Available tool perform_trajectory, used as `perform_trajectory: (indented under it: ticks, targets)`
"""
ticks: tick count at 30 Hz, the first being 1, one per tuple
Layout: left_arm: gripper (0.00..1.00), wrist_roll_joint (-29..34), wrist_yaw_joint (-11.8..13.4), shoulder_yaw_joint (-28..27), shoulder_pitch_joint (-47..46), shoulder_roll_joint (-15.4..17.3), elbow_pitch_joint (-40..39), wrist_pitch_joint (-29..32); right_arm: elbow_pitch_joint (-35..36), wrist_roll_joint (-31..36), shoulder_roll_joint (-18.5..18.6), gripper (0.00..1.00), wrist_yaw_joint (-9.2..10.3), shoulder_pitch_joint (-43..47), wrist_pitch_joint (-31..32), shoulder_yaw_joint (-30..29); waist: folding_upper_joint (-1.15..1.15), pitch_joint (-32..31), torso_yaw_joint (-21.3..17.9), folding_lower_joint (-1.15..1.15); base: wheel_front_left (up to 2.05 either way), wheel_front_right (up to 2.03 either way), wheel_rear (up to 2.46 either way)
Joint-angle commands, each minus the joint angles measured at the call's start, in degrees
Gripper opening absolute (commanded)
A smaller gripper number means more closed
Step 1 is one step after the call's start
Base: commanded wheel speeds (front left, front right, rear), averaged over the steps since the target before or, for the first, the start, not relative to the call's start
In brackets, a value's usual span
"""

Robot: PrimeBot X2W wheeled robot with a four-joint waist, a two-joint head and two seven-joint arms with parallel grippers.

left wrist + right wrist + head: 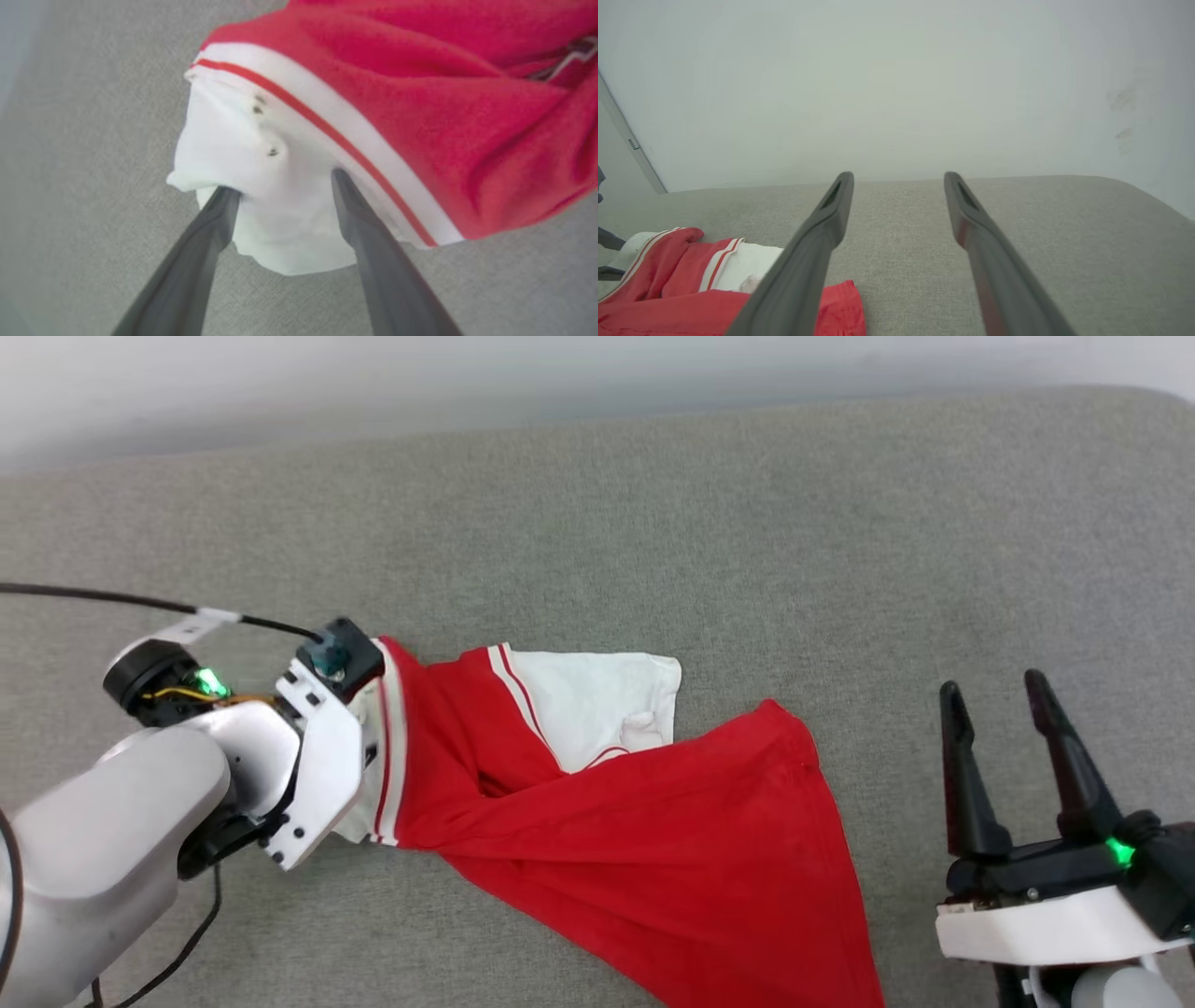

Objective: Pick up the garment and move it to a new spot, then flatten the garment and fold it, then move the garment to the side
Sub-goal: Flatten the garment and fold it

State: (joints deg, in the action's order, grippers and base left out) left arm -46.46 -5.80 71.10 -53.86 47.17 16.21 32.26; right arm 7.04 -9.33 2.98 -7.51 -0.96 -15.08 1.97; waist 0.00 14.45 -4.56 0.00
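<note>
- The garment (653, 831) lies crumpled and twisted on the grey cloth worktop (747, 523). It stretches from the left end effector (281, 183) across toward the right one, and its red body runs off the near edge of the head view.
- Left end effector: the fingers stand wide apart. A white sleeve (233, 140) lies below the tips, not pinched.
- Right end effector (992, 684): wide and empty, fingers pointing away over bare worktop. The nearest red corner (770, 709) lies well off to its left.
- Handling, as I judge it: thin, soft knit, light and limp. It will sag, fold on itself and drag its loose part along the cloth surface. It is not fragile or slippery, though a shallow pinch could slide off a single layer.
- A second white sleeve (597, 705) lies spread flat beyond the twist, to the right of the left end effector.
- Where to take hold: the striped trim (327, 126) just ahead of the left fingertips is a doubled seam, firmer than the plain cloth.
- For flattening, the left end effector could take that trim and the right the red corner, then pull apart to undo the twist.
- Risk: catching two layers at once would lock the twist in.
</note>
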Motion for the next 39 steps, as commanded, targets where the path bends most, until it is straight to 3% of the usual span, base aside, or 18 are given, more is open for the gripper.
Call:
perform_trajectory:
  ticks: [1, 5, 13, 16, 19, 23, 24, 30, 36, 37, 39]
  targets:
    - [1.0, 0.51, 1.68, -1.71, 1.42, 0.26, -1.4, -5.01, 0.56, 1.15, -0.2, 1.0, 0.04, -1.26, -0.13, -0.83, 0.0, -1.81, 0.74, 0.0, 0.0, 0.0, 0.0]
    - [1.0, 2.95, 7.97, -4.78, 4.01, 1.84, -5.58, -15.48, 1.19, 2.82, 1.98, 1.0, 0.04, -4.35, -0.13, -2.2, 0.0, -3.57, 1.84, 0.0, 0.0, 0.0, 0.0]
    - [1.0, 5.2, 26.94, -12.74, 13.2, 1.62, -12.54, -37.2, -2.29, 3.12, 13.89, 1.0, 0.04, -17.0, 1.54, 3.68, 0.0, -4.63, 5.03, 0.0, 0.0, 0.0, 0.0]
    - [1.0, 5.3, 33.58, -15.78, 16.97, 0.58, -14.14, -43.98, -4.44, 1.33, 19.02, 1.0, 0.04, -23.04, 8.06, 9.94, 0.0, -4.32, 5.88, 0.0, 0.0, 0.0, 0.0]
    - [1.0, 6.17, 39.4, -19.38, 20.41, -1.26, -15.63, -46.83, -6.86, -3.45, 24.19, 1.0, 0.05, -30.07, 17.46, 17.5, 0.0, -3.68, 6.86, 0.0, 0.0, 0.0, 0.0]
    - [1.0, 10.28, 44.5, -24.9, 24.4, -3.91, -18.28, -47.51, -10.48, -12.02, 29.4, 1.0, 0.04, -39.19, 30.14, 27.38, 0.0, -2.22, 8.12, 0.0, 0.0, 0.0, 0.0]
    - [1.0, 10.28, 44.5, -24.9, 24.4, -3.91, -18.28, -47.51, -10.48, -12.02, 29.4, 1.0, 0.04, -39.19, 30.14, 27.38, 0.0, -2.22, 8.12, 0.0, 0.0, 0.0, 0.0]
    - [1.0, 18.52, 47.76, -33.71, 32.45, -9.52, -23.06, -47.45, -14.36, -25.0, 35.11, 1.0, 0.05, -52.09, 48.96, 44.77, 0.0, 0.63, 10.18, 0.0, 0.0, 0.0, 0.0]
    - [1.0, 24.15, 44.98, -40.03, 37.6, -16.75, -24.71, -47.46, -15.2, -35.54, 36.81, 1.0, 0.05, -62.54, 63.82, 58.44, 0.0, 4.3, 12.57, 0.0, 0.0, 0.0, 0.0]
    - [1.0, 26.81, 42.9, -42.34, 38.82, -20.6, -24.89, -47.46, -16.41, -38.65, 36.35, 1.0, 0.05, -66.04, 66.82, 62.61, 0.0, 6.26, 14.05, 0.0, 0.0, 0.0, 0.0]
    - [1.0, 28.38, 41.23, -43.99, 38.98, -22.74, -24.65, -47.46, -17.53, -40.22, 35.76, 1.0, 0.05, -67.48, 67.9, 64.86, 0.0, 7.62, 15.06, 0.0, 0.0, 0.0, 0.0]
